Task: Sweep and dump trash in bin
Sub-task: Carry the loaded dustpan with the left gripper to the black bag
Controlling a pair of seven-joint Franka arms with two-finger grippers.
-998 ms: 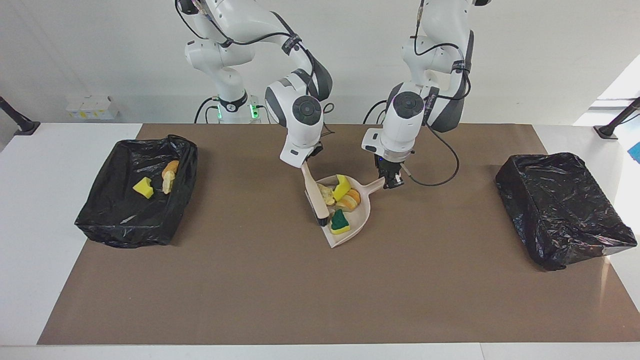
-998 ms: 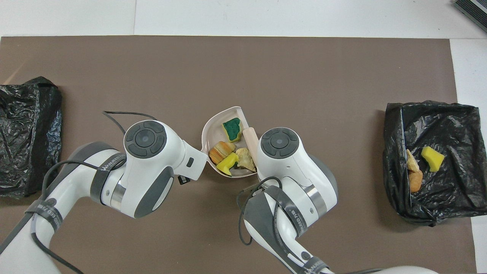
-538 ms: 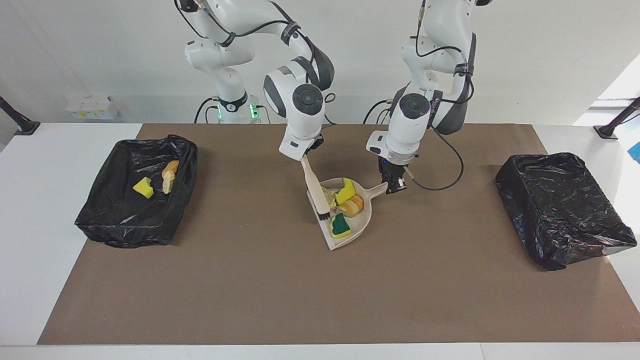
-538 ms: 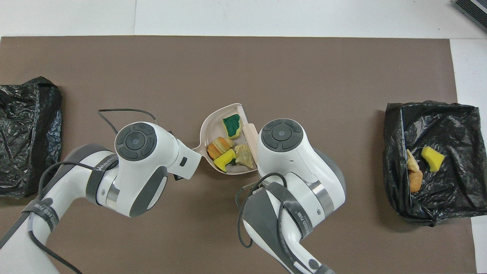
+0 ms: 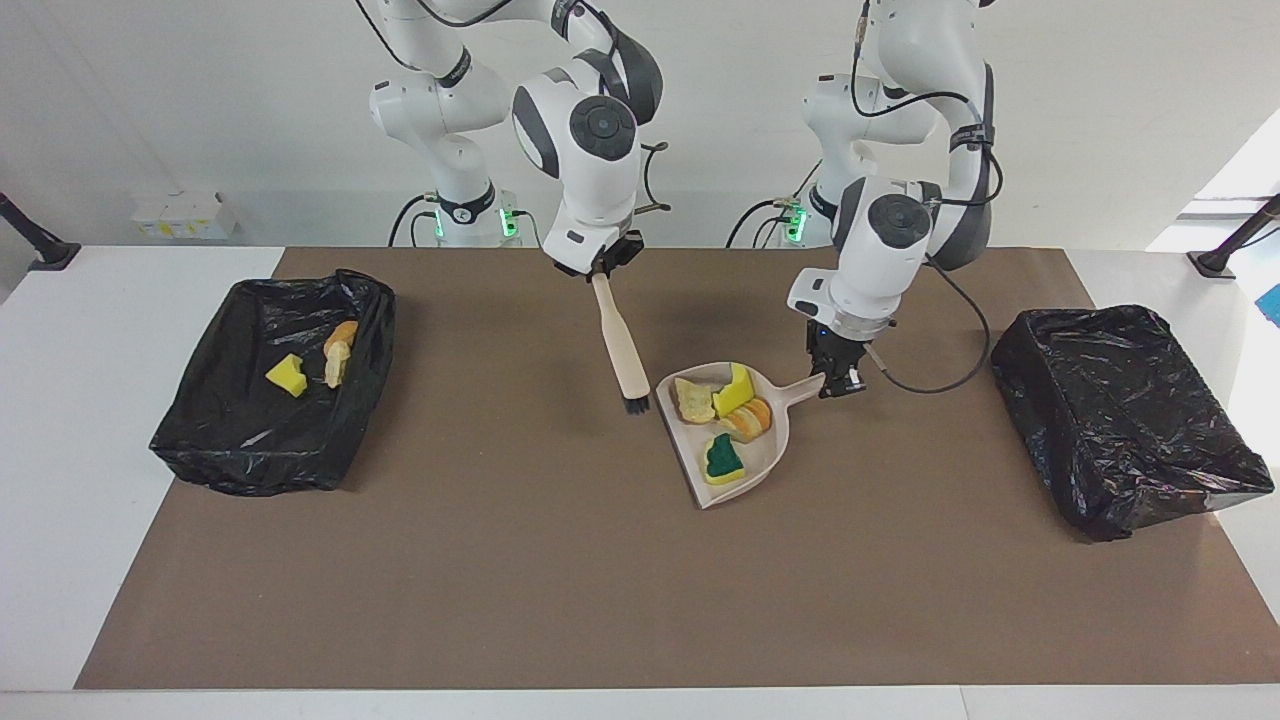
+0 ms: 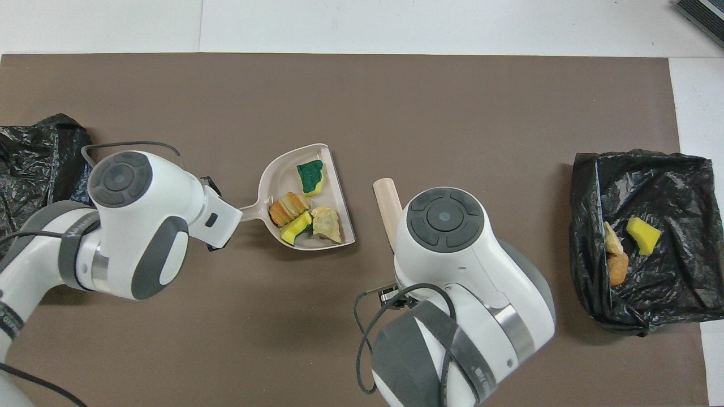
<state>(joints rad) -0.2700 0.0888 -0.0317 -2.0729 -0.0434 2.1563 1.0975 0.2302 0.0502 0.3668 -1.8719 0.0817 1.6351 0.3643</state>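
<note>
In dustpan (image 5: pixel 770 455): four scraps (image 5: pixel 724 458); left tool (image 5: pixel 833 380) grasping handle, right tool (image 5: pixel 598 268) grasping brush (image 5: pixel 621 345).

Bare worktop (image 5: pixel 560 580) lies open between the dustpan (image 5: pixel 775 452) and each bin (image 5: pixel 1125 415); the hanging brush (image 5: pixel 622 352) crowds the dustpan's mouth.

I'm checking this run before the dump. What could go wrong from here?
The left gripper holds the dustpan only by the end of its handle, so the pan could sag or twist. Four scraps lie loose in it; the green-and-yellow sponge piece sits near the open lip and may slide out short of the bin. The brush hanging from the right gripper is close beside the pan and could knock it.
</note>
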